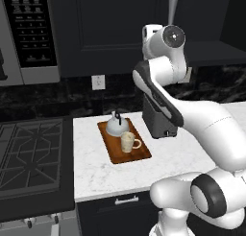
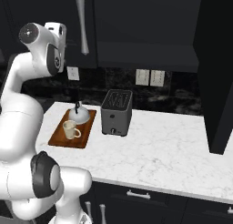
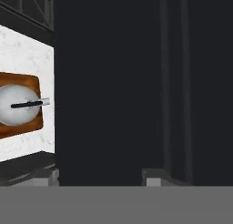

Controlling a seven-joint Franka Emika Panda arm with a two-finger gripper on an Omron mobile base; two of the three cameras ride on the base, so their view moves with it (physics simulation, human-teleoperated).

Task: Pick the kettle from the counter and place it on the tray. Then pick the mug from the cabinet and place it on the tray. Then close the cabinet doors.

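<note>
Claw (image 3: 100,180) facing cabinet door (image 3: 109,82), tray (image 3: 27,104) far left

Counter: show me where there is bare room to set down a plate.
The counter lies bare right of the toaster, out to the open cabinet door, and along its front edge. The left end is crowded: the tray carries the kettle and mug.

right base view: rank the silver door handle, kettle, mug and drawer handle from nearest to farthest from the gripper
1. Door handle: up on the cabinet door, just beside the gripper.
2. Kettle and mug: down on the tray; too close to rank.
3. Drawer handle: below the counter's front edge, far right, farthest.
</note>
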